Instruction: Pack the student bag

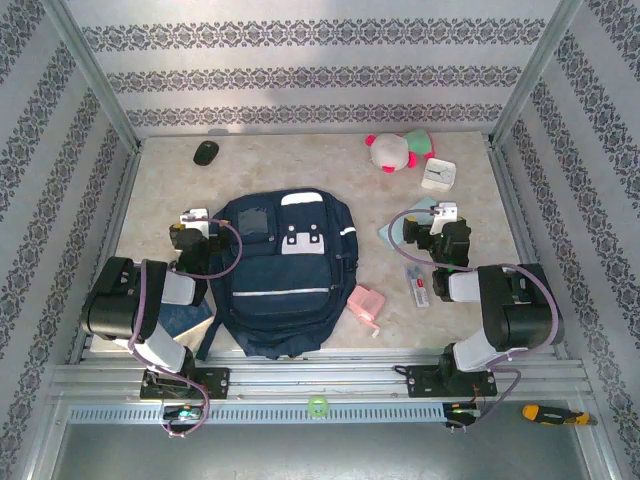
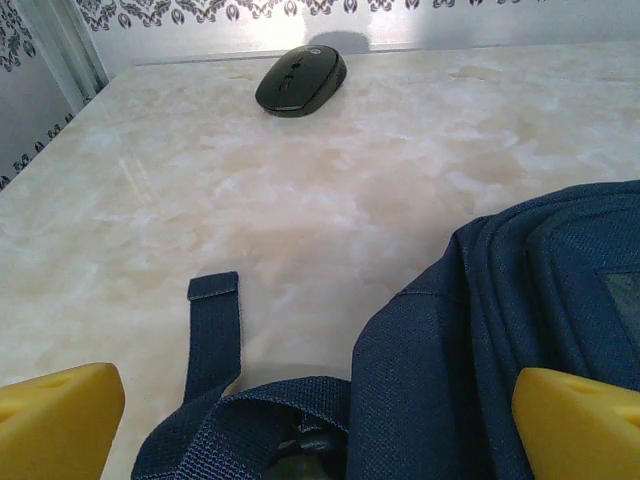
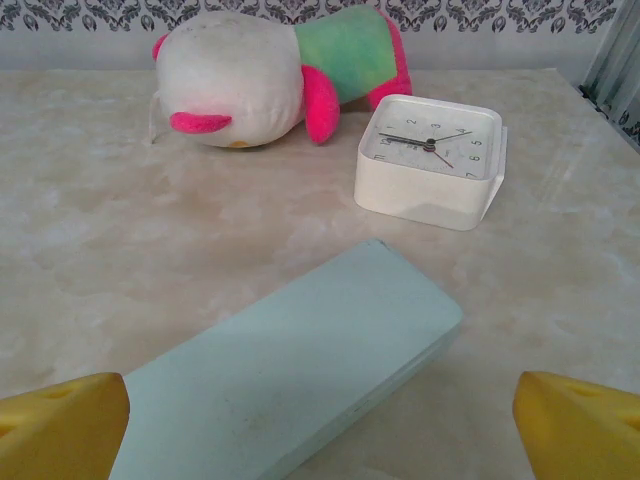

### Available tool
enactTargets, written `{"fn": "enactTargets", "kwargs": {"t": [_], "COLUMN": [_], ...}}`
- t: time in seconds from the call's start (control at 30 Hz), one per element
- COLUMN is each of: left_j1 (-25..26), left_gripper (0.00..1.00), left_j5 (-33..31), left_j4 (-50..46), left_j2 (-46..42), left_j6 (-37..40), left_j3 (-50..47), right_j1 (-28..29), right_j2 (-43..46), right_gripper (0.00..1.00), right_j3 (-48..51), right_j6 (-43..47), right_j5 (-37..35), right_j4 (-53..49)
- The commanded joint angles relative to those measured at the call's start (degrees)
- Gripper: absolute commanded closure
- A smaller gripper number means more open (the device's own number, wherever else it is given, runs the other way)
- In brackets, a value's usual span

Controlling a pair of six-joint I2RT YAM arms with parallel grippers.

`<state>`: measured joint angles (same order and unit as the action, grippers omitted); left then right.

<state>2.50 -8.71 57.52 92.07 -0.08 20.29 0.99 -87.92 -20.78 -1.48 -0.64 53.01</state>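
The student bag (image 1: 285, 280), a dark navy backpack with white stripes and buckle patches, lies flat in the middle of the table. My left gripper (image 1: 193, 214) hovers open at its top left corner. In the left wrist view its yellow fingertips (image 2: 55, 420) stand wide apart over the bag's fabric (image 2: 500, 330) and a loose strap (image 2: 213, 330), holding nothing. My right gripper (image 1: 446, 211) is open to the right of the bag. It hangs (image 3: 320, 430) over a pale blue flat case (image 3: 300, 370) without touching it.
A black mouse (image 1: 206, 152) lies at the back left. A white, green and pink plush toy (image 1: 398, 150) and a white square clock (image 1: 438, 175) sit at the back right. A pink item (image 1: 366, 303) and a small packet (image 1: 418, 285) lie right of the bag.
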Motion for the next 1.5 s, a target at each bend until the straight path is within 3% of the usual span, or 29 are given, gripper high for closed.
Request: {"fn": "enactTargets", "kwargs": {"t": [0.0,0.87,1.07,1.13,1.23,1.33,1.47], "left_j1": [-0.4,-0.6,0.0,0.0,0.0,1.6,5.8], "left_gripper": [0.01,0.01,0.0,0.03,0.2,0.33,0.32], "left_j5": [0.8,3.8,4.3,3.0,2.5,8.0,10.6], "left_j4": [-0.6,-0.7,-21.3,-30.1,-51.0,-65.4,-79.5], "left_j2": [-0.5,-1.7,-15.1,-19.0,-23.3,-24.8,-25.5], "left_j6": [0.1,0.8,0.4,-4.0,-16.9,-25.4,-32.0], "left_j3": [0.8,0.6,5.8,8.8,16.5,22.3,25.2], "right_j1": [0.1,0.1,-0.8,-0.8,-0.9,-0.5,1.1], "right_j2": [0.4,0.5,1.1,6.0,14.9,17.7,19.9], "right_gripper": [0.02,0.02,0.02,0.02,0.02,0.02,0.02], "right_j3": [-0.8,-0.8,-1.0,-3.0,-12.8,-24.9,-29.2], "right_j6": [0.3,0.3,-1.2,-1.2,-7.9,-10.7,-21.8], "right_j5": [-0.5,-0.6,-0.3,-0.6,-0.6,13.7,26.8], "right_j4": [1.1,1.0,0.5,-8.0,-35.6,-60.3,-71.2]}}
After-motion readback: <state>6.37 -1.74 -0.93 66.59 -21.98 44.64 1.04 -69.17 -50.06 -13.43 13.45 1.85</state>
